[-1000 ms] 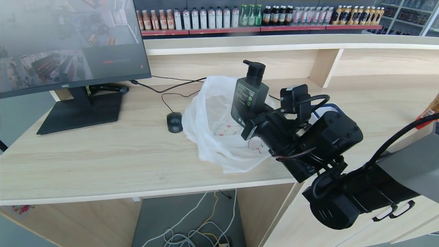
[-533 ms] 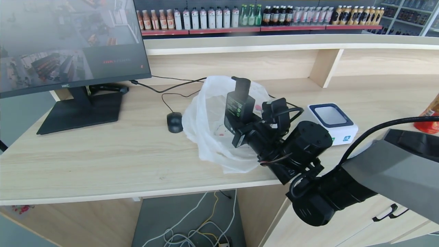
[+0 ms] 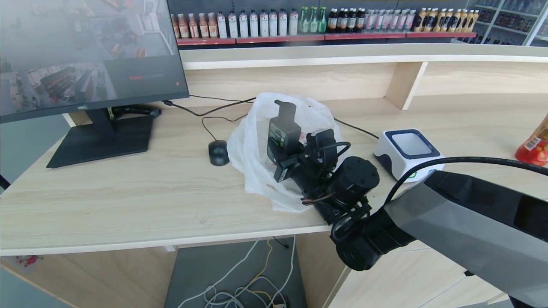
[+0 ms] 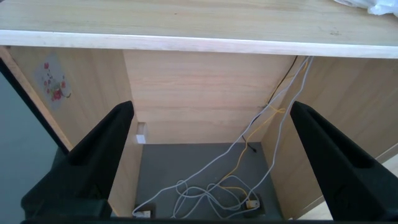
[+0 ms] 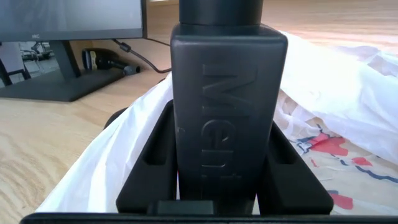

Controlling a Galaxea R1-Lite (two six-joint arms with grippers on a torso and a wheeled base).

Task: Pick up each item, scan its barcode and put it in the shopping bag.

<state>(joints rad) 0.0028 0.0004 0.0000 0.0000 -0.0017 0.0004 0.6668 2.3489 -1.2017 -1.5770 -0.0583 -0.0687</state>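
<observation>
Wooden counter (image 3: 128,192) carried one bag (image 3: 252,149), one scanner (image 3: 406,152), one mouse (image 3: 218,152), one monitor (image 3: 85,55) and one red bottle (image 3: 533,147).
One black bottle (image 3: 282,130) stood upright at the bag's mouth, clenched low on its body by the right gripper (image 3: 287,160); whether its base was inside the bag could not be told, and nothing else could be made out in the bag. The mouse lay just left of the bag, the monitor farther left, the scanner right of it, the red bottle far right. The left gripper (image 4: 211,143) hung with its fingers spread wide, holding nothing, below the counter edge, well apart from the bag.
</observation>
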